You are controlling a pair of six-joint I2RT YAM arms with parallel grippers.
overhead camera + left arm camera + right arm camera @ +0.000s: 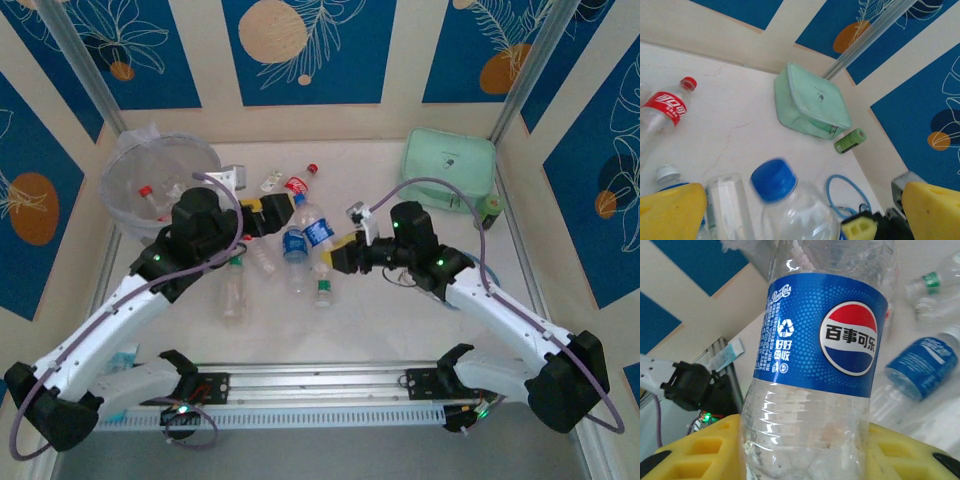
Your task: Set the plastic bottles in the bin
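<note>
The bin stands far left, with a couple of bottles inside. Beside it the left gripper hangs released, jaws wide apart over the loose bottles on the surface. It is probably lining up on the blue-capped one in the right gripper. Further right, the right gripper is clenched round a Pepsi bottle, apparently ready to pass it to the left gripper.
</note>
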